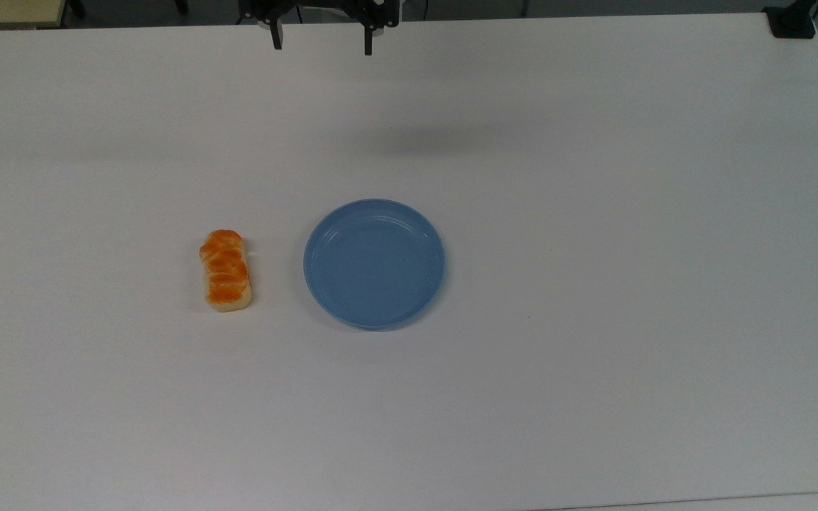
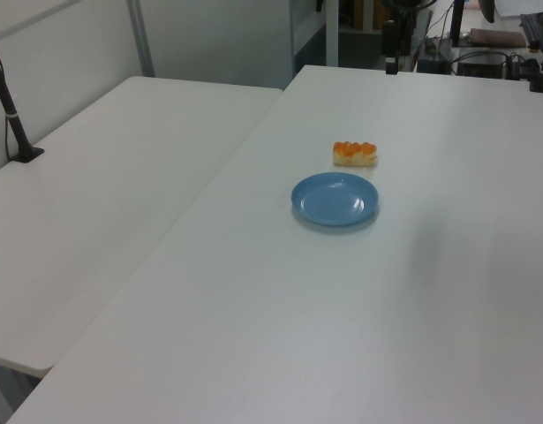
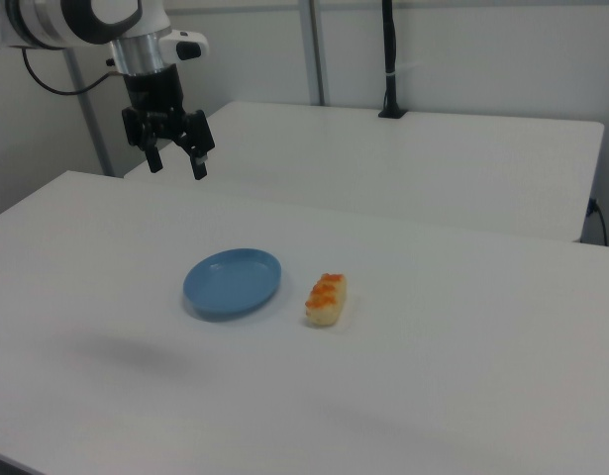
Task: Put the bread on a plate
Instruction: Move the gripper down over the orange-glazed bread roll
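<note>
End effector point(image 3: 176, 163) open, empty, high at upper left of right view; bread point(image 1: 225, 270) beside plate point(image 1: 373, 263), apart, mid-frame on worktop point(image 1: 593, 355).

The top view looks almost straight down from above on the white tabletop point(image 1: 593, 390), with the pincer point(image 1: 322, 39) hanging in at its upper edge. The left view stands farther off at one end, looking down at a slant along the tabletop's length toward the cluttered far end. The right view sits lower and nearer, looking across the tabletop toward a second table point(image 3: 433, 148) and a wall. All three views share the middle of the tabletop, where the plate point(image 1: 374, 263) and the bread point(image 1: 225, 270) lie side by side.
</note>
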`<state>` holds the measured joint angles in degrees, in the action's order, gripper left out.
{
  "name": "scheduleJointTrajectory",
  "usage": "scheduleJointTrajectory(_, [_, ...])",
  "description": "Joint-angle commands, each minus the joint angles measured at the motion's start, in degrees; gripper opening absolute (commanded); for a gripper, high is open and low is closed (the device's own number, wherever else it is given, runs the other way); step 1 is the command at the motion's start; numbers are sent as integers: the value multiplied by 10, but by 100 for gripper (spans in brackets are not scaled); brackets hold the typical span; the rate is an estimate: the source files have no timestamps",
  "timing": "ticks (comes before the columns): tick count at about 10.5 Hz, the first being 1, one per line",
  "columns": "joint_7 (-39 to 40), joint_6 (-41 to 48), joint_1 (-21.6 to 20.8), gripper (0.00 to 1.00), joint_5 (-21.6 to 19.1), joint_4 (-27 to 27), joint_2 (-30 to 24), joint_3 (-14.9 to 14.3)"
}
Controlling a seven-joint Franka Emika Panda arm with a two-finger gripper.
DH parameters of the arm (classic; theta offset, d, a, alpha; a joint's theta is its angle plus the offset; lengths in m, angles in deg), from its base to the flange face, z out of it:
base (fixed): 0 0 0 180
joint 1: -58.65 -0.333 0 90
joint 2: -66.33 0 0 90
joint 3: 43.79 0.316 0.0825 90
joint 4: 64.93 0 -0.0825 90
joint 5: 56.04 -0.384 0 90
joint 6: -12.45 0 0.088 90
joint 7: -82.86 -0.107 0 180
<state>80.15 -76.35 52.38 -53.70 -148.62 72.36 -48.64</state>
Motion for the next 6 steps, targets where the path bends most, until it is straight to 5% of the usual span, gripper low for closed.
scheduleJointTrajectory(1, [-2, 10, 1, 100, -1, -20, -28, -10])
scheduleJointTrajectory(6, [-2, 7, 1, 100, -2, -20, -27, -10])
